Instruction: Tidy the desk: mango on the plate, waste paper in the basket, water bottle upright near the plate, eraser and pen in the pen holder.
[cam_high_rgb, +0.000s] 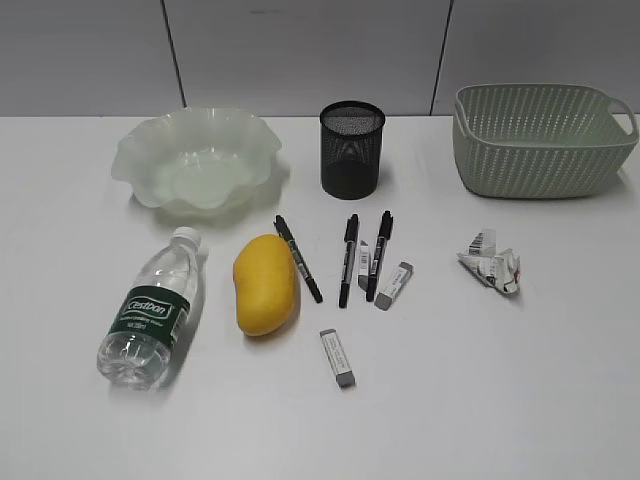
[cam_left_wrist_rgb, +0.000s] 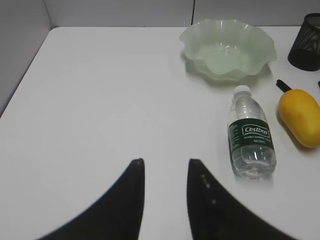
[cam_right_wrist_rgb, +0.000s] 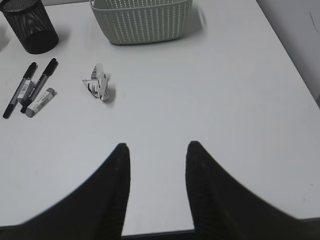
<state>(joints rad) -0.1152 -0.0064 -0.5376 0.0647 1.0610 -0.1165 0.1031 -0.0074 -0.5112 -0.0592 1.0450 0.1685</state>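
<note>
The mango (cam_high_rgb: 265, 285) lies on the table beside the water bottle (cam_high_rgb: 150, 310), which is on its side with its cap toward the plate (cam_high_rgb: 198, 160). Three pens (cam_high_rgb: 348, 260) and the erasers (cam_high_rgb: 338, 358) lie in front of the pen holder (cam_high_rgb: 352, 150). At the right, the waste paper (cam_high_rgb: 492, 262) sits in front of the basket (cam_high_rgb: 540, 140). My left gripper (cam_left_wrist_rgb: 165, 162) hangs open and empty over bare table, left of the bottle (cam_left_wrist_rgb: 251, 135). My right gripper (cam_right_wrist_rgb: 157, 146) is open and empty near the front edge, right of the waste paper (cam_right_wrist_rgb: 98, 82). Neither gripper shows in the exterior view.
A grey panelled wall (cam_high_rgb: 300, 50) runs behind the white table. The table's left edge (cam_left_wrist_rgb: 25, 85) shows in the left wrist view, and its front edge (cam_right_wrist_rgb: 155, 232) and right edge (cam_right_wrist_rgb: 290, 65) in the right wrist view.
</note>
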